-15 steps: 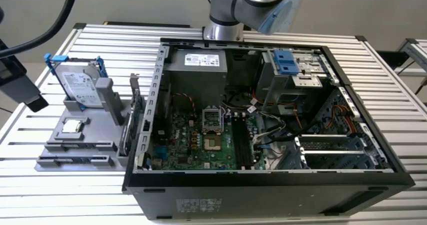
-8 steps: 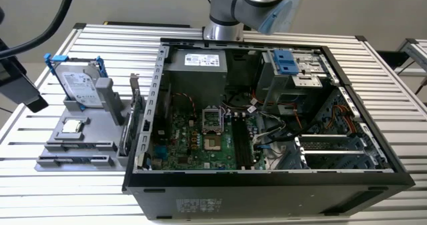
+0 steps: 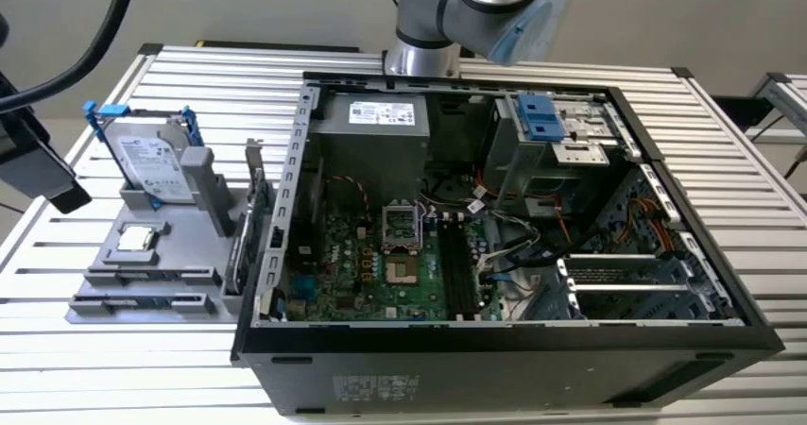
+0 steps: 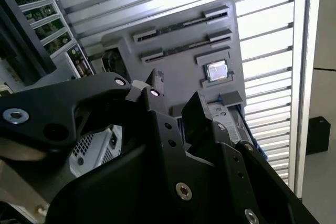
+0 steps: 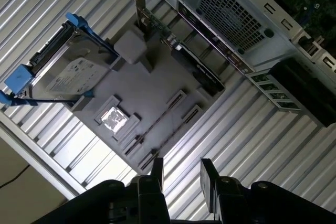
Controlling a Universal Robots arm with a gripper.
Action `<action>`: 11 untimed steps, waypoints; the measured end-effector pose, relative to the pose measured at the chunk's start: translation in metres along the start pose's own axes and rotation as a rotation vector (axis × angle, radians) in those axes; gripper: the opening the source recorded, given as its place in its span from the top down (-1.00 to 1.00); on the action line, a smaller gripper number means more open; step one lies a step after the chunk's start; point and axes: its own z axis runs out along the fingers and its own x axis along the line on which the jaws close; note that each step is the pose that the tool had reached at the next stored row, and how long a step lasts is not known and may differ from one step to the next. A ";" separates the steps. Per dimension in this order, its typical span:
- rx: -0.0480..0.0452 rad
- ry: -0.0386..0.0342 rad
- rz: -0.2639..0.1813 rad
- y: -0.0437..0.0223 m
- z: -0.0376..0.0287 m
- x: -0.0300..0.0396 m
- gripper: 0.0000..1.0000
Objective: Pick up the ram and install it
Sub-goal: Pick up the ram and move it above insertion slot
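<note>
Hovering over the parts tray (image 3: 94, 276) at 9 o'clock of the case (image 3: 505, 349). The ram (image 4: 181, 23) stands in its tray slot, untouched. Gripper (image 5: 182, 174) fingers are apart and empty. Risks: an off-centre grab tilts the stick; skewed seating in the board slots (image 3: 456, 274) jams it.

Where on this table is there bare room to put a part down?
Bare slats of the ribbed metal table lie nearer the camera than the grey holder tray and beyond its silver hard drive, at the exterior view's left. The gap between tray and open black computer case is crowded.
</note>
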 end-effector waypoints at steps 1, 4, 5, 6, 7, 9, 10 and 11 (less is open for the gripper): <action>0.0000 -0.0002 0.003 0.0000 0.0001 0.0000 -1.00; 0.0001 -0.0006 0.012 0.0000 0.0003 0.0000 -1.00; 0.0000 -0.0008 0.015 0.0000 0.0004 0.0000 -1.00; 0.0001 -0.0009 0.018 0.0000 0.0005 0.0000 -1.00; 0.0000 -0.0011 0.021 0.0000 0.0006 0.0000 -1.00; 0.0001 -0.0013 0.027 0.0000 0.0007 0.0000 -1.00; 0.0002 -0.0015 0.030 0.0000 0.0008 0.0000 -1.00; 0.0001 -0.0016 0.033 0.0000 0.0009 0.0000 -1.00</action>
